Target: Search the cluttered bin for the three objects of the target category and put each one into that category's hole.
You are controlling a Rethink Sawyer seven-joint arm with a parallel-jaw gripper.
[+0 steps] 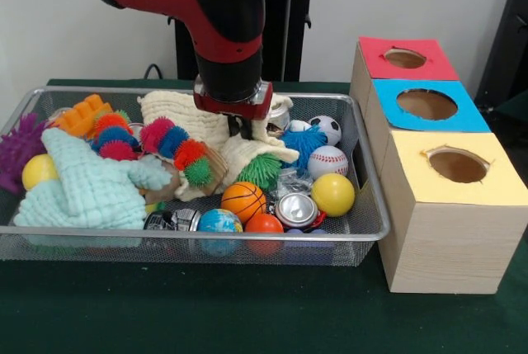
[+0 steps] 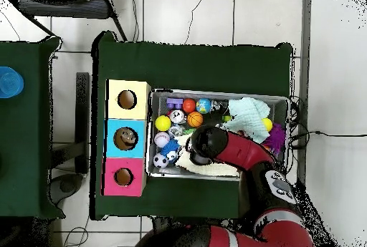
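Front view: gripper (image 1: 241, 129) is down in the bin (image 1: 375, 205), fingertips buried in the cream cloth (image 1: 216, 127) at centre-far; how far apart they stand, or any hold, cannot be told. One crinkly clear bottle (image 1: 294, 181) lies right of centre, between the blue spiky ball (image 1: 307, 143) and an upturned metal can (image 1: 296, 210). Three boxes with holes stand right of the bin, yellow box (image 1: 450, 205) nearest.

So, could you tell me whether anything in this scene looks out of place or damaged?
The yellow box's hole has a ragged, torn edge, rougher than the blue box's hole. In the bin, a crumpled clear plastic bottle lies half buried beside a can. Nothing has spilled onto the table.
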